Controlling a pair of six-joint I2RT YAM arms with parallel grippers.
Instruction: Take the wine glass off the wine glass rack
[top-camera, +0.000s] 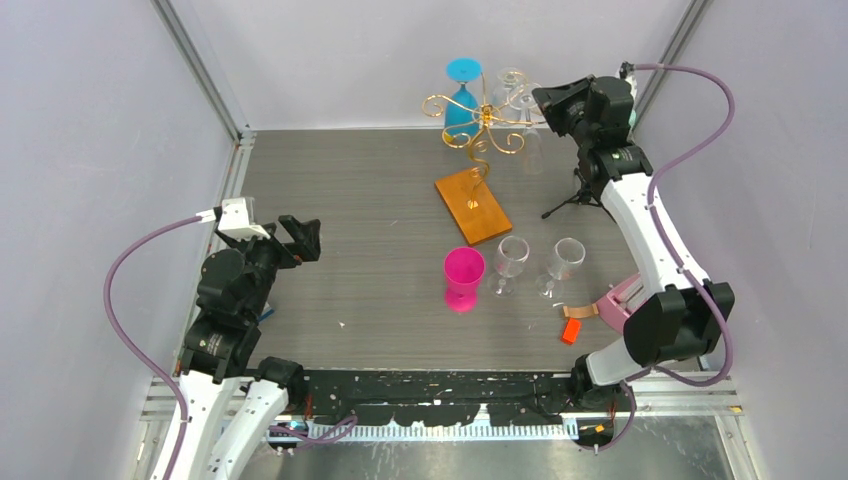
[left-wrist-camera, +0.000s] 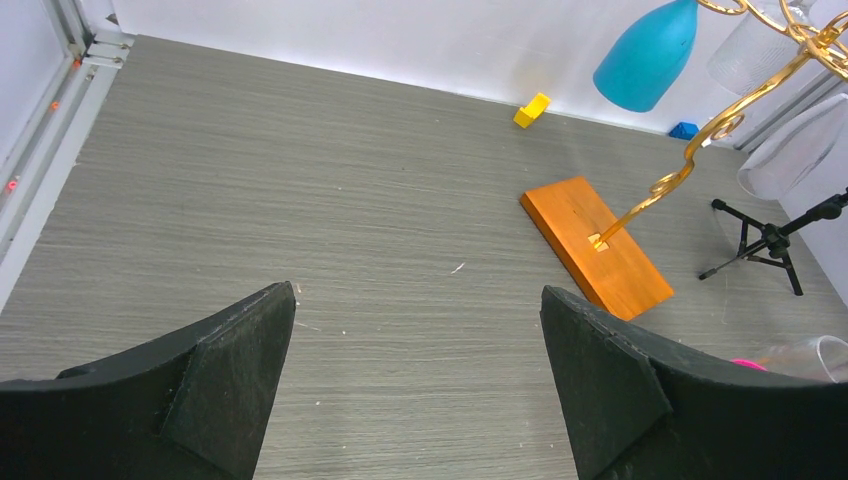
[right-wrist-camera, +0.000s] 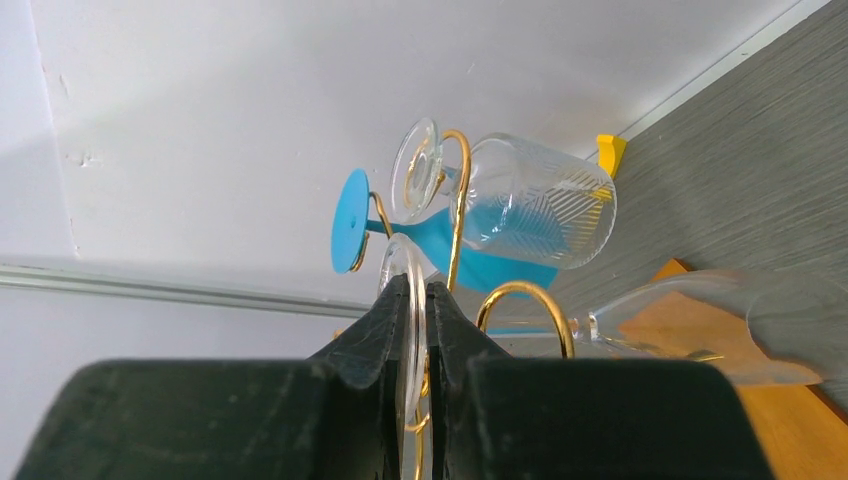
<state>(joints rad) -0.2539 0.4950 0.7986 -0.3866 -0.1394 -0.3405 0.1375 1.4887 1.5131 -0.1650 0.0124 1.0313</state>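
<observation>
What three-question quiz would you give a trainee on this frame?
1. True or false: the left hand is open, away from the wine glass rack.
2. The right hand grips a hanging wine glass by its: A bowl, B foot, C stem?
3. How many glasses stand upright on the table?
Key: 1 true; 2 B; 3 three: the pink glass and two clear glasses.

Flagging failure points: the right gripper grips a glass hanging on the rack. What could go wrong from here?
1. The right gripper pinches only the thin foot of the clear wine glass; it could slip or twist.
2. A second clear glass and the blue glass hang close by on the same rack; a crooked pull might knock them or tip it.
</observation>
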